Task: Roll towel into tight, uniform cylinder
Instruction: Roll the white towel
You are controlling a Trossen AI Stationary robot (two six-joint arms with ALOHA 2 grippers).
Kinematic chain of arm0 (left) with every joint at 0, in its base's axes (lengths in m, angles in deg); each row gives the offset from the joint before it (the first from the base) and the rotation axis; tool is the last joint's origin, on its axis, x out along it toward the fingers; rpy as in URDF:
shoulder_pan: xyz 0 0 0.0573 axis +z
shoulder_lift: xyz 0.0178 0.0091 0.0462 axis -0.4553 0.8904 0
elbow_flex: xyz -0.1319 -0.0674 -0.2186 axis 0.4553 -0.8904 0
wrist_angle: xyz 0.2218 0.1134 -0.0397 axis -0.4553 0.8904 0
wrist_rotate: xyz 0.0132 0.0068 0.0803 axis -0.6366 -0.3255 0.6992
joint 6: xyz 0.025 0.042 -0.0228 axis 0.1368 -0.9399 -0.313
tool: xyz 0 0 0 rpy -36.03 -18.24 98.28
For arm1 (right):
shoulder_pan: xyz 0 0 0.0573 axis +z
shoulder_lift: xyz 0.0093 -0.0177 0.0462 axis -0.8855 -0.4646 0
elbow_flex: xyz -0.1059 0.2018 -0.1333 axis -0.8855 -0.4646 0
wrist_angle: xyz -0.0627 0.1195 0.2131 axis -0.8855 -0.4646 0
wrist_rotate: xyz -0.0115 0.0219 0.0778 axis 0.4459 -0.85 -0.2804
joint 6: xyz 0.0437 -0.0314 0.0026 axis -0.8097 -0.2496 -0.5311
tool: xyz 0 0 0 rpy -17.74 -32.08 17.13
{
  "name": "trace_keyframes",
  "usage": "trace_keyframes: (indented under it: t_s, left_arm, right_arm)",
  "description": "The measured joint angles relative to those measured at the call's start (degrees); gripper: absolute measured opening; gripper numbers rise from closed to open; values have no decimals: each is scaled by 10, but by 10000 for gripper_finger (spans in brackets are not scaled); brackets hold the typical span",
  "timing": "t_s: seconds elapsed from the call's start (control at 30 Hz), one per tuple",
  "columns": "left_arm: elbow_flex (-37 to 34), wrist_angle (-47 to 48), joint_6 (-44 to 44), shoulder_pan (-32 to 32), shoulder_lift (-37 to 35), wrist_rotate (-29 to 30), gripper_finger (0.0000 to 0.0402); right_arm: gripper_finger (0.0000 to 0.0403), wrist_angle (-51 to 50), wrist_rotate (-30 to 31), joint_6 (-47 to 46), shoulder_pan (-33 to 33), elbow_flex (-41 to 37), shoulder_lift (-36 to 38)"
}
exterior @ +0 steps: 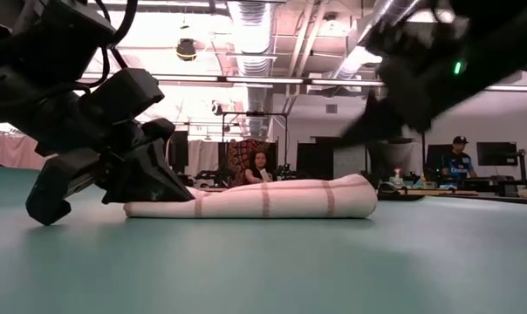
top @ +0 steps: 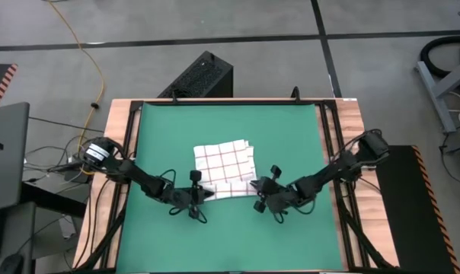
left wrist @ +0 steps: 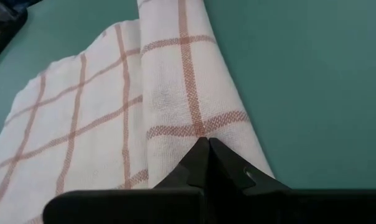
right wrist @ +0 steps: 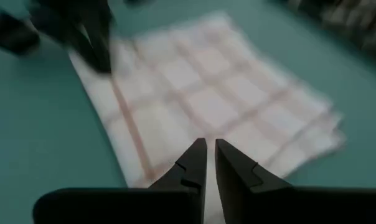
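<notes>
Because the roll is only part made, read each entry below outward from the cloth.

Towel: the checked towel [top: 225,167] lies near the middle of the green mat [top: 161,137]. You will see its near edge already turned over into a low roll [exterior: 263,200], while the far part [left wrist: 70,124] lies flat, not yet taken up.

Roll shape: in the low view the roll sits on the mat as one long, shallow bolster, thicker at one end than the other. Judge it as not yet tight or uniform.

Left gripper: the left gripper [top: 201,193] sits at the roll's left end. Its fingers [left wrist: 208,163] are pressed together, tips against the rolled fold. Whether cloth is pinched between them you cannot tell; they appear to pin the end so it does not unwind.

Right gripper: the right gripper [top: 257,192] sits at the roll's right end. Its fingers [right wrist: 194,163] stand a narrow slit apart over the roll's edge; this blurred view does not show whether cloth lies in the gap.

Placement logic: one gripper at each end lets you turn both ends together, which should keep the cylinder even along its length.

Next step: expect more rolling toward the far edge, since most of the cloth is flat.

Risk: uneven advance of the two ends would likely cone the roll.

Table: the wooden table [top: 352,114] carries the mat.
</notes>
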Motion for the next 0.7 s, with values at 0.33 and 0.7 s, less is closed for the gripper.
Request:
trace_keyframes:
  t_s: [0.33, 0.7]
  left_arm:
    - [0, 19, 5, -2, 0, -7, 0]
    - [-1, 35, 27, -2, 0, -16, 0]
  right_arm:
    - [92, 40, -152, 260, 6, 1, 31]
    - [227, 51, -236, 311, -58, 12, -38]
